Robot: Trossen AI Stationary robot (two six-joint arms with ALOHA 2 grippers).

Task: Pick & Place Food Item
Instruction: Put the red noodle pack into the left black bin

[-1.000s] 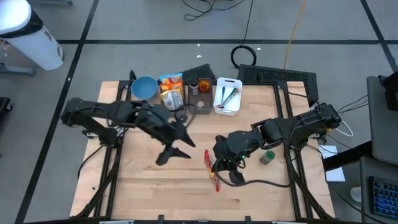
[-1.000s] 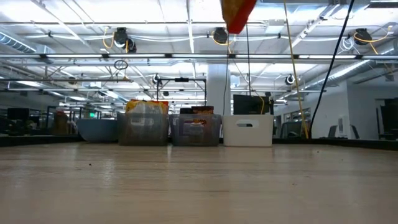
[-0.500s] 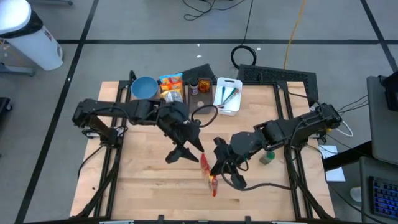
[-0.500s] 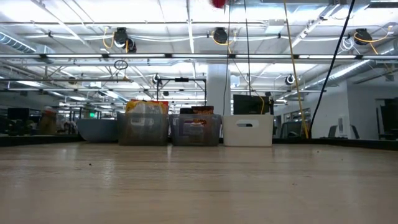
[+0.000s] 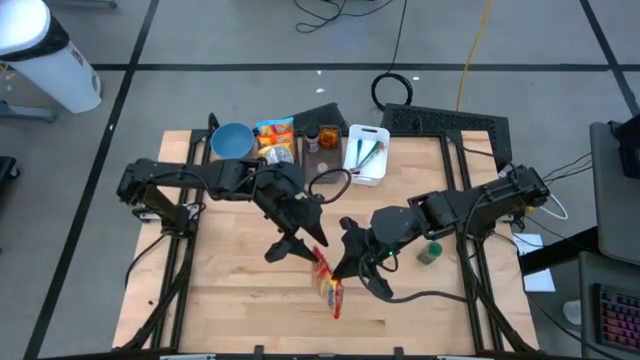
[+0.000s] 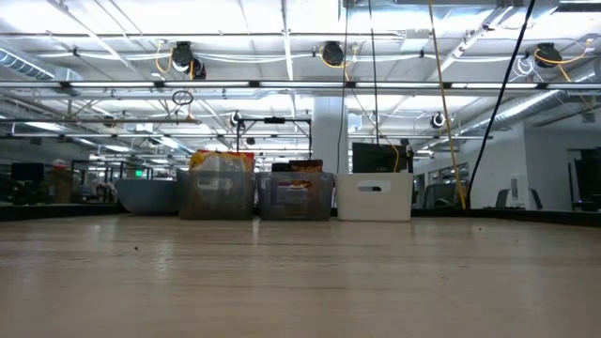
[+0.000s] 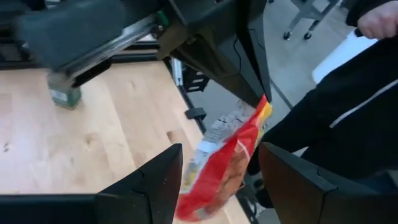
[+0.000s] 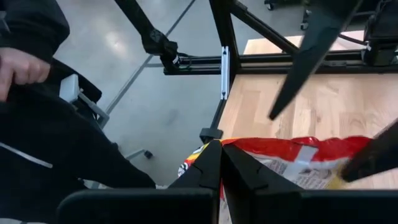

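- The right gripper (image 5: 338,270) was closed on the upper edge of a red snack bag (image 5: 328,284), and the bag hung from it above the middle of the wooden table (image 5: 230,300).
- In the right wrist view the two dark fingers (image 8: 211,167) were pressed together on the edge of the snack bag (image 8: 298,163).
- The left gripper (image 5: 305,245) was just beside the bag, and its fingers stood wide apart on either side of the bag without holding it.
- In the left wrist view the bag (image 7: 225,163) hung between the two open fingers (image 7: 163,180).
- A blue bowl (image 5: 231,140), two clear containers (image 5: 277,150) and a white bin (image 5: 364,153) stood at the far edge of the table.
- A small green jar (image 5: 430,254) stood near the right arm.
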